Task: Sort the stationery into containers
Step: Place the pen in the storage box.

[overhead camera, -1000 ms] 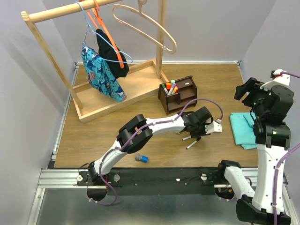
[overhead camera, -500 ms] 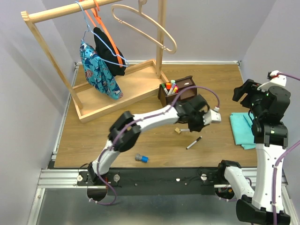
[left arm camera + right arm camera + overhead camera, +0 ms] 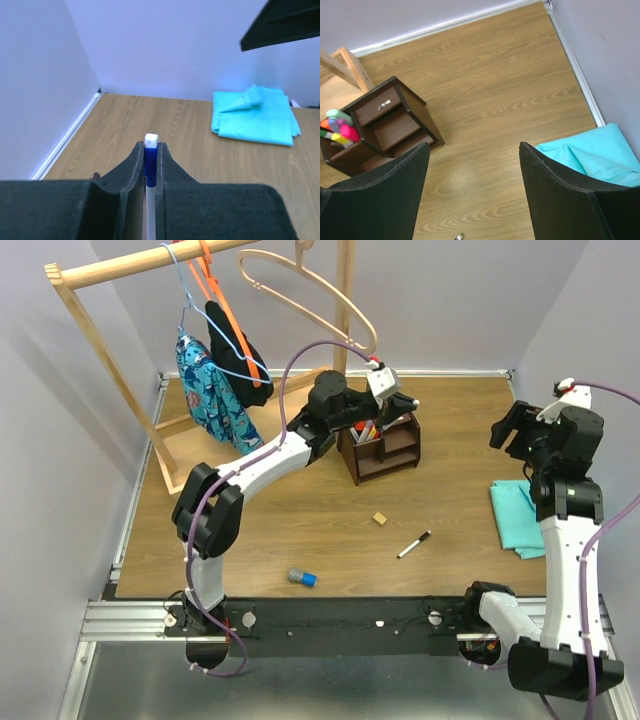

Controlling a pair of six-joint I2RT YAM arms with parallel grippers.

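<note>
- Wooden table carried the dark organiser.
- Left gripper was clamped on a blue-banded white marker, raised close to the organiser.
- Right gripper hung with fingers apart, near a teal cloth.

- Left pincer: fingers of matt black plastic, faintly grainy.
- Marker, pinched between the left pincer's fingers: smooth plastic, white at the tip, glossy blue below it.
- Right pincer: fingers of the same matt black plastic, finely textured.
- Table, under and ahead of both pincers: wood-grain top, smooth, low satin sheen.
- Organiser, ahead-left of the right pincer: dark brown wood, smooth, dull finish, with a small bright metal knob.
- Cloth, ahead-right of the left pincer: turquoise fabric, soft, matt, creased.
</note>
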